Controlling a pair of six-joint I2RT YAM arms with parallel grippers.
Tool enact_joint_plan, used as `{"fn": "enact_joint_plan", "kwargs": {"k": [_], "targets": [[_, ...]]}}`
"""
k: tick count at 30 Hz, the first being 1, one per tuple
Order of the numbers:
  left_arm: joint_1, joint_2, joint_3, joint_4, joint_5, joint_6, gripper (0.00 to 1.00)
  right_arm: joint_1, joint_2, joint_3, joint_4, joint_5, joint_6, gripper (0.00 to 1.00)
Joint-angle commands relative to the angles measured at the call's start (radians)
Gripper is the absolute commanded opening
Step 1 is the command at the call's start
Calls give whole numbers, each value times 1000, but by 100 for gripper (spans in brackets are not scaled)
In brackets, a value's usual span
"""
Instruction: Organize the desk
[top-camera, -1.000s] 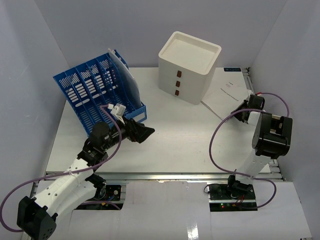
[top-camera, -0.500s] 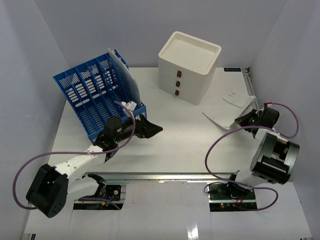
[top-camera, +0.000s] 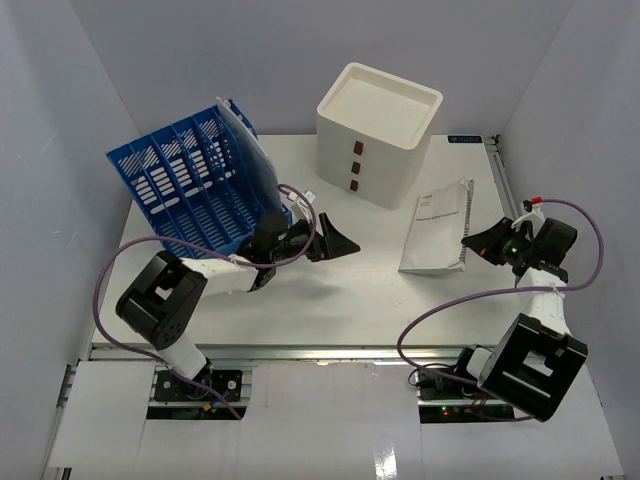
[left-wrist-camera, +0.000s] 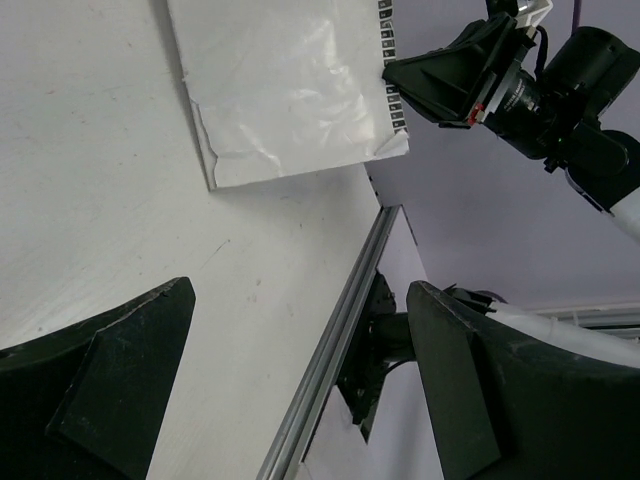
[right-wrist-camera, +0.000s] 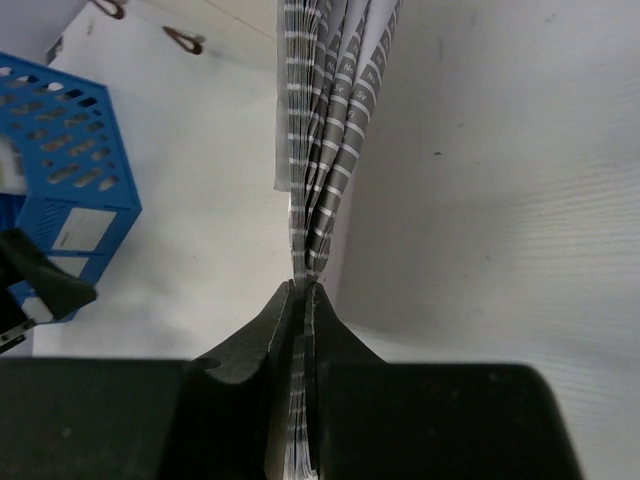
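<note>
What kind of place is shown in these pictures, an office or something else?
Probably a robot test cell staged as an office: a white desk between plain walls, carrying a blue file rack and a cream drawer box, with robot arms mounted at its edge.

The surface is a broad, flat white rectangle, level and faintly scuffed, with a silver metal rail along its near edge. It spreads beneath the left tool and the right tool, and extends well beyond both.

rack left on desk, booklet right
</note>
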Motion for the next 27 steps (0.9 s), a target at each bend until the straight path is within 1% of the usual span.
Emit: {"fn": "enact_joint_plan", "kwargs": {"k": [1, 7, 11, 15, 18, 21, 27], "targets": [[-16, 64, 44, 96, 14, -71, 98, -1, -55, 87, 23, -164, -22, 8], [-42, 161, 70, 157, 25, -102, 98, 24, -67, 91, -7, -210, -59, 8], [-56, 194, 102, 156, 35, -77, 98, 88, -84, 113, -100, -136, -214, 8], [-63, 173, 165, 33, 9, -6, 98, 193, -114, 126, -154, 5, -318, 8], [-67, 159, 235, -69, -17, 22, 98, 267, -133, 125, -160, 74, -336, 8], [-68, 157, 300, -176, -43, 19, 98, 336, -143, 125, -155, 116, -337, 8], [-71, 159, 366, -248, -75, -14, 98, 478, -126, 130, -148, 200, -347, 8]]}}
